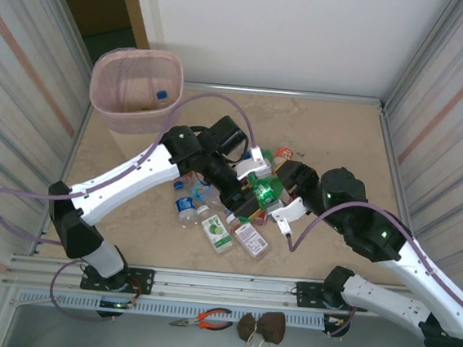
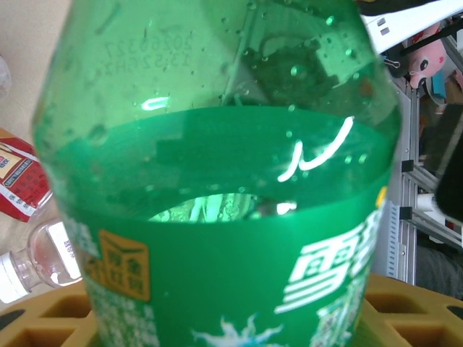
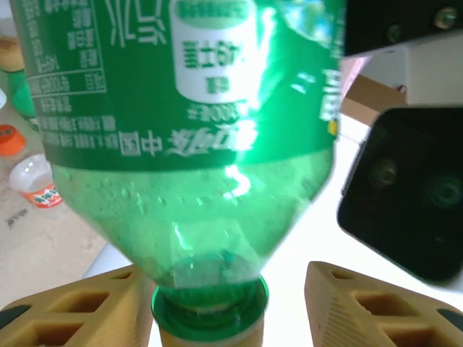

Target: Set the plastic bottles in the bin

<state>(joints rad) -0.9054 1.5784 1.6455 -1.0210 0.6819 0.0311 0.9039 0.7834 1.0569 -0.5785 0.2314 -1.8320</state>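
A green plastic bottle (image 1: 264,191) hangs above the pile, between both grippers. My left gripper (image 1: 249,198) is shut on its labelled body (image 2: 217,217), with the yellow fingers (image 2: 43,318) pressed against either side. My right gripper (image 3: 224,311) stands open around the bottle's yellow cap and neck (image 3: 206,296). The neck rests against the left finger (image 3: 72,311), and a gap separates it from the right finger (image 3: 376,303). More plastic bottles (image 1: 185,207) lie on the table below. The pink bin (image 1: 108,96) stands at the far left with a blue-capped bottle (image 1: 162,95) inside.
Bottles with green (image 1: 218,231) and red (image 1: 251,239) labels lie near the front of the pile, and an orange-capped one (image 1: 283,154) lies behind it. Pliers (image 1: 205,320) and a brown object (image 1: 262,328) lie on the front ledge. Ribbed walls close in both sides.
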